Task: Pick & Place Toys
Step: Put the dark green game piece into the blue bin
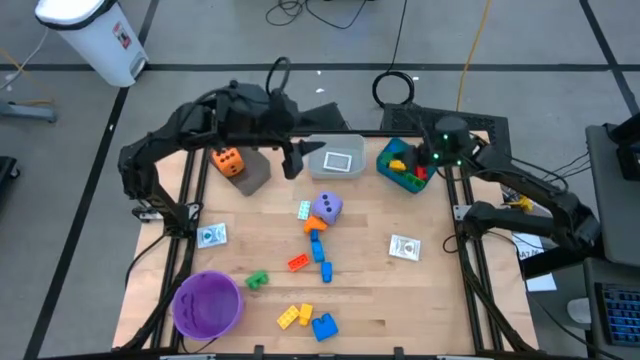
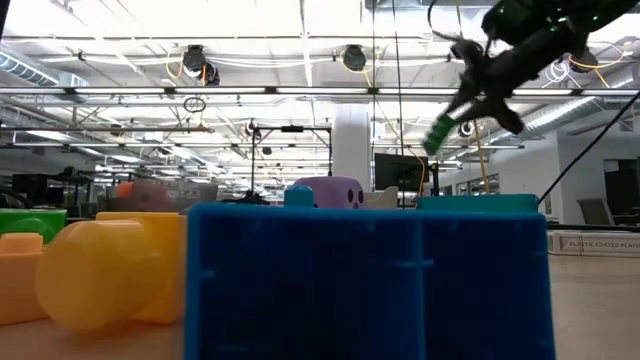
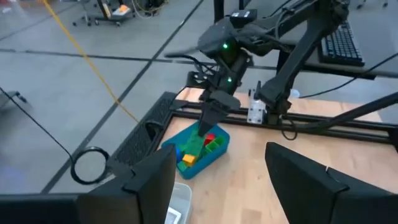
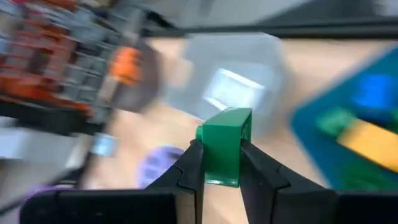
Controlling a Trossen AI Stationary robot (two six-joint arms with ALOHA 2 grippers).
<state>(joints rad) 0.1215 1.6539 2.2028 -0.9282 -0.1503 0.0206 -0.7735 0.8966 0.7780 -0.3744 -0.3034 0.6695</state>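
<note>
The right gripper [image 4: 221, 163] is holding a green brick [image 4: 225, 146] clamped between its jaws, above the teal bin [image 1: 404, 165] at the worktop's far right corner. Next move, by judgement: lowering and releasing it inside. The left gripper [image 1: 291, 160], jaws apart, is waiting beside the white bin [image 1: 335, 157].

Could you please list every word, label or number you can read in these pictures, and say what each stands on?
"PLASTIC COATED PLAYIN": box at the table's far right, low view; partly legible, rest cut off.
White bucket on the floor: red label, too small to read.
Flat cards on the table: print too small to read.
Paper beside the table: unreadable.
</note>
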